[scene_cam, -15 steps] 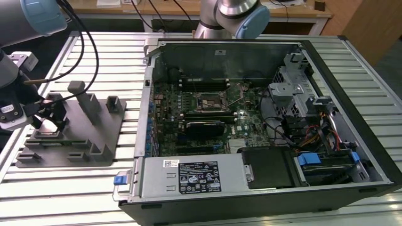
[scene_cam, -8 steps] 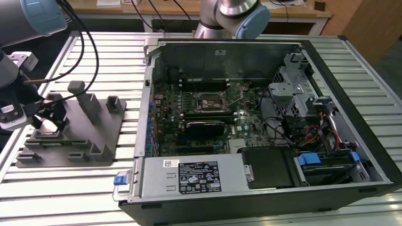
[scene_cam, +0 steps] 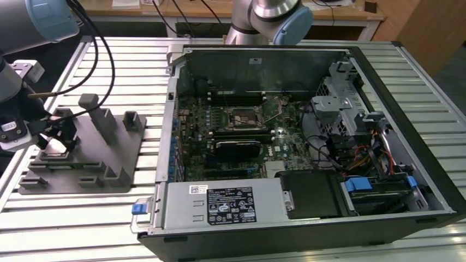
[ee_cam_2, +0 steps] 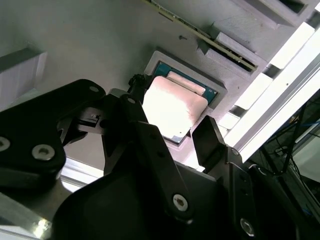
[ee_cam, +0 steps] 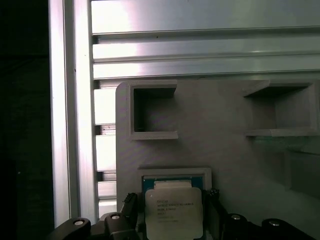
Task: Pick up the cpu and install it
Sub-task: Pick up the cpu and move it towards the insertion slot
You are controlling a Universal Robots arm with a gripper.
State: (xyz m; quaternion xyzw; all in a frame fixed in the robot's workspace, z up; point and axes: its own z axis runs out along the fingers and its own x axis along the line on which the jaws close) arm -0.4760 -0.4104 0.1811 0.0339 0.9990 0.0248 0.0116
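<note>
Positioned over tray (scene_cam: 122, 148) at exterior view's left with end effector (ee_cam_2: 172, 116) spread wide, straddling cpu (ee_cam: 173, 214). Seated flat in tray recess. Flanked by upright posts (scene_cam: 93, 112); open case (scene_cam: 255, 71) rightward on desk (scene_cam: 124, 65).

Slatted metal table (scene_cam: 73, 229), wooden desk (scene_cam: 350, 13) behind

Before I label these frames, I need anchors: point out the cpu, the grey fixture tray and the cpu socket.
cpu (ee_cam: 173, 212): first wrist view, centre of its silvery top.
grey fixture tray (scene_cam: 130, 147): exterior view, bare base plate.
cpu socket (scene_cam: 246, 118): exterior view, middle of its opening.
</note>
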